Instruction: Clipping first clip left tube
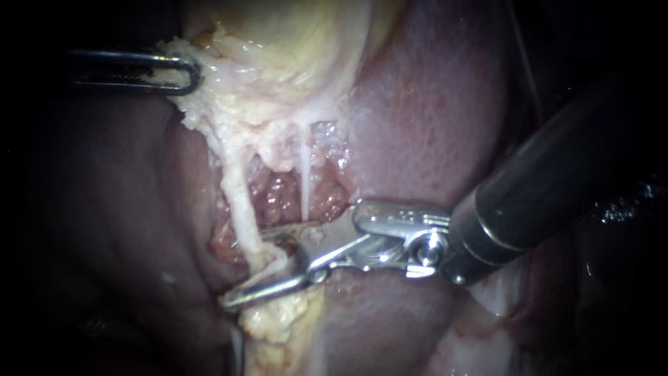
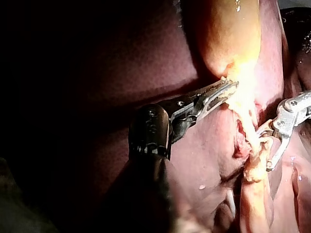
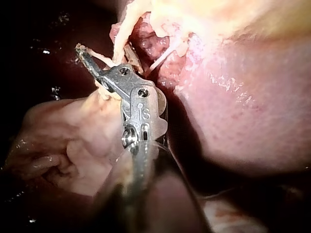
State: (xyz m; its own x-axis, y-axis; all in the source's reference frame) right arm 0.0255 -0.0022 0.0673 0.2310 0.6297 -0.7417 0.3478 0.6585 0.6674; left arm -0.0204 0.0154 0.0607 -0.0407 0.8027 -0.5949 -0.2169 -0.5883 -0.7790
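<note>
Right instrument [image 1: 250, 268], lower centre: jaws part open astride left tube [image 1: 235, 188], not yet clamped. Left instrument [image 1: 177, 73], upper left, clamped on gallbladder [image 1: 292, 42] edge. Risk: tube slips toward the tips, or stray tissue gets caught; closure then spans it only partly.

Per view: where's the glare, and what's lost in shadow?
Endoscope view: glare on metal of the right instrument, left edge dark. Left wrist view: gallbladder brightly lit, shaft of the left instrument in shadow. Right wrist view: wet glints on liver.

Shiny metal right instrument [image 1: 250, 268], wet liver [image 1: 431, 118]
</note>
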